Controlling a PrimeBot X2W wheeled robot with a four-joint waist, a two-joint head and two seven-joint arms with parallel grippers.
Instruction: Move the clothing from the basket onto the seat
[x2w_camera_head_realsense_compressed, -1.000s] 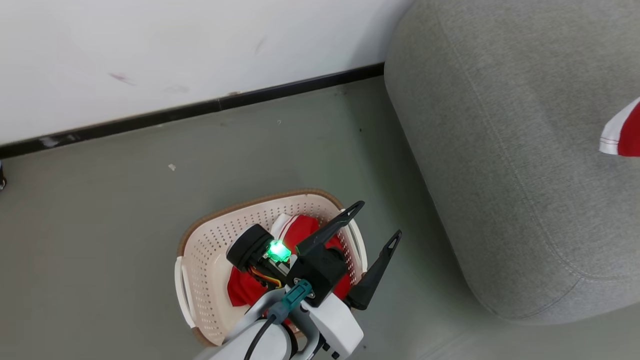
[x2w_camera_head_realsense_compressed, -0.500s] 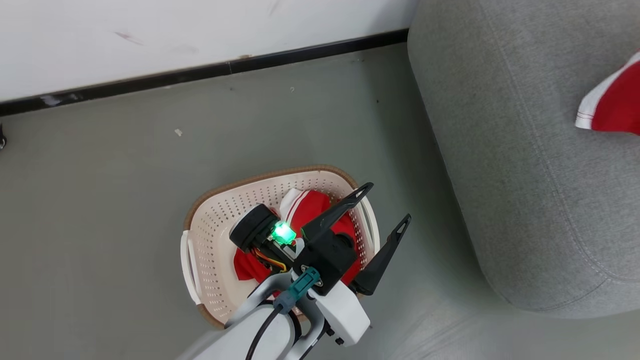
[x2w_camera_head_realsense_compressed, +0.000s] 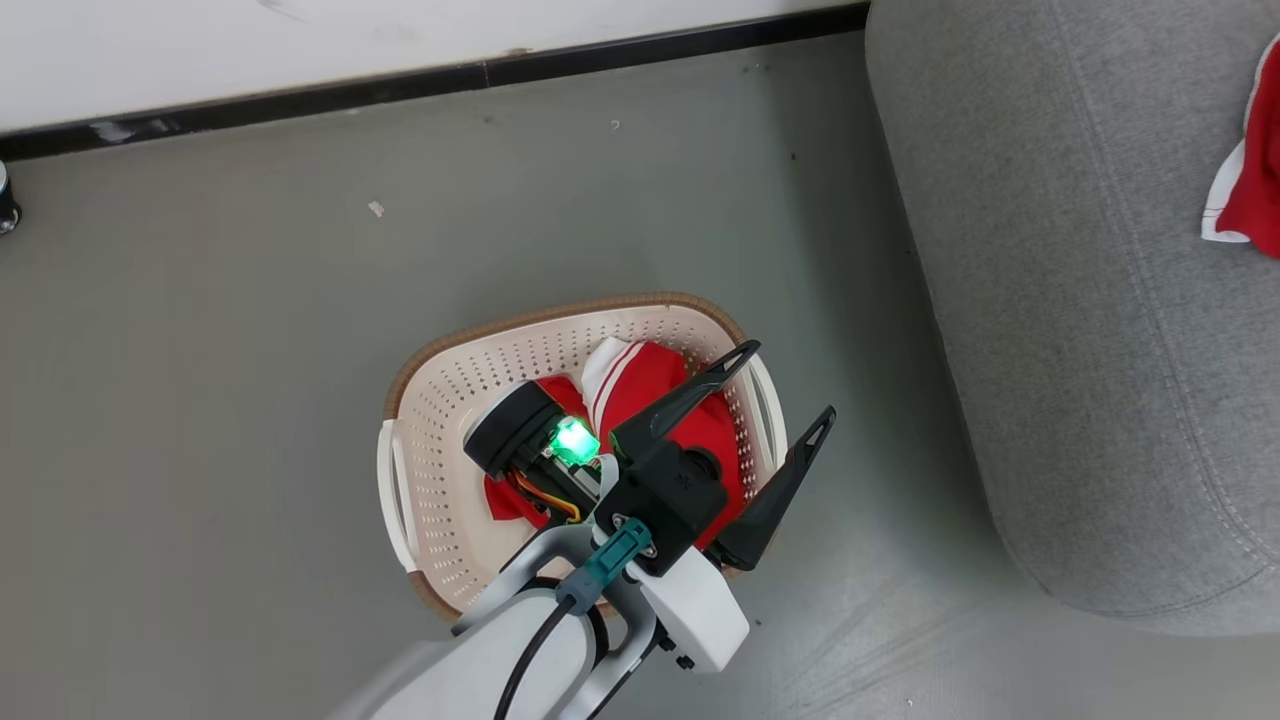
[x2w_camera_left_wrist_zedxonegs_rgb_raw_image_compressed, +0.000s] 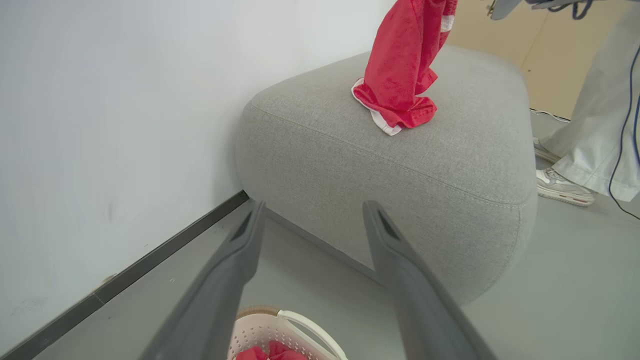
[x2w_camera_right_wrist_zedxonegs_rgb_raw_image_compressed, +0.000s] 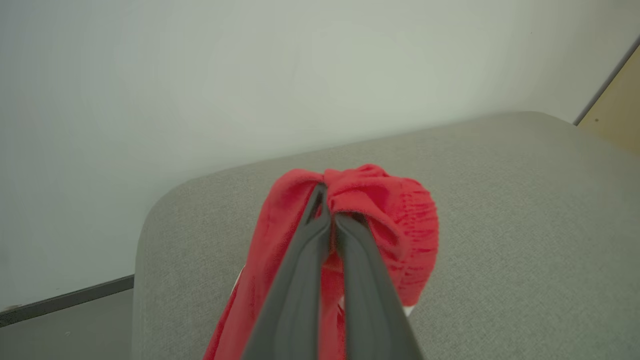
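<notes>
Currently right end effector (x2w_camera_right_wrist_zedxonegs_rgb_raw_image_compressed: 327, 192) pinching shut on red garment (x2w_camera_right_wrist_zedxonegs_rgb_raw_image_compressed: 395, 215), dangling it over seat (x2w_camera_right_wrist_zedxonegs_rgb_raw_image_compressed: 500, 210), lower end touching it, likely for release. Left end effector (x2w_camera_head_realsense_compressed: 785, 383) hovering wide open, empty, over basket (x2w_camera_head_realsense_compressed: 470, 335) rim, probably readying for remaining clothing (x2w_camera_head_realsense_compressed: 650, 385) lying inside.

Floor (x2w_camera_head_realsense_compressed: 250, 350): grey-green, smooth, faintly scuffed.
Wall (x2w_camera_head_realsense_compressed: 300, 40): white, with a few faint marks.
Skirting strip (x2w_camera_head_realsense_compressed: 400, 85): black, ran along the foot of the wall.
Scrap (x2w_camera_head_realsense_compressed: 376, 208): small, pale, lay on the floor well clear of the wall; possibly paper.
Dark item (x2w_camera_head_realsense_compressed: 6, 195): cut off at the head view's left edge, kind not clear.
Panel (x2w_camera_left_wrist_zedxonegs_rgb_raw_image_compressed: 505, 40): beige, behind.
Person: pale trouser leg (x2w_camera_left_wrist_zedxonegs_rgb_raw_image_compressed: 600, 125), grey-white shoe (x2w_camera_left_wrist_zedxonegs_rgb_raw_image_compressed: 562, 185) flat on the floor.
Cable (x2w_camera_left_wrist_zedxonegs_rgb_raw_image_compressed: 631, 100): thin, blue, hung beside the leg.
</notes>
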